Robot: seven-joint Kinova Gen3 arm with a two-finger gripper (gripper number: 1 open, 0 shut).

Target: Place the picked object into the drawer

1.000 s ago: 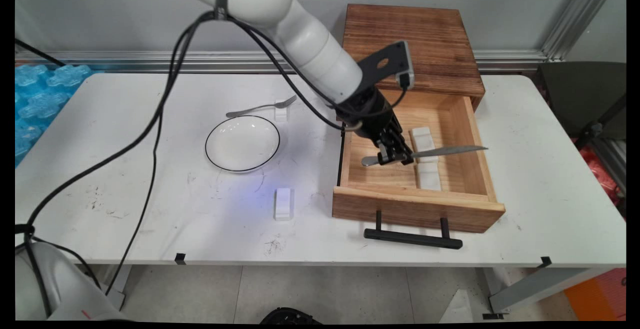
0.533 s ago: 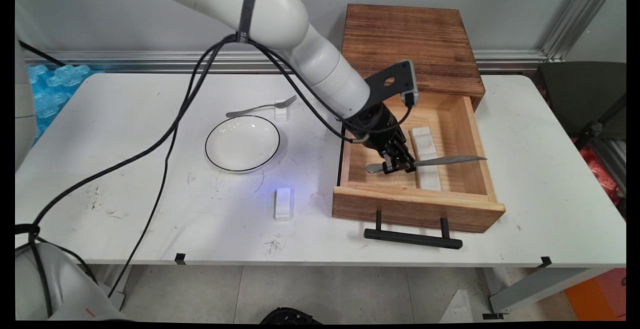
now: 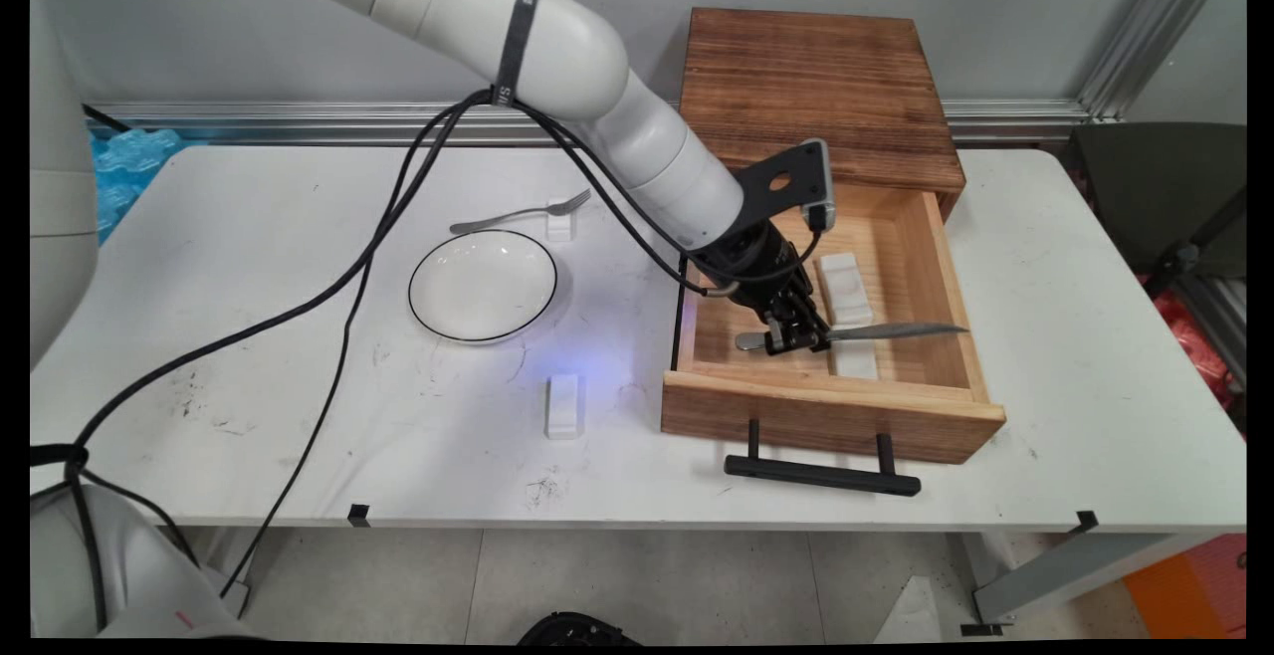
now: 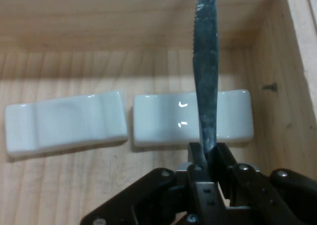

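Dropped lower into the open drawer (image 3: 926, 267) over the last second. Hand (image 3: 793, 338) clamped tight on the knife (image 3: 876, 331), blade now just above the nearer white rest (image 4: 193, 117), second rest (image 4: 64, 123) beside it.

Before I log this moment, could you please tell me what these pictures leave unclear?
- Main view: whether the knife touches the white rest below; the claw hides its middle.
- Hand view: the knife's tip is cut off at the top; its handle is hidden behind the claw.
- Main view: the drawer's near floor is hidden by its front.
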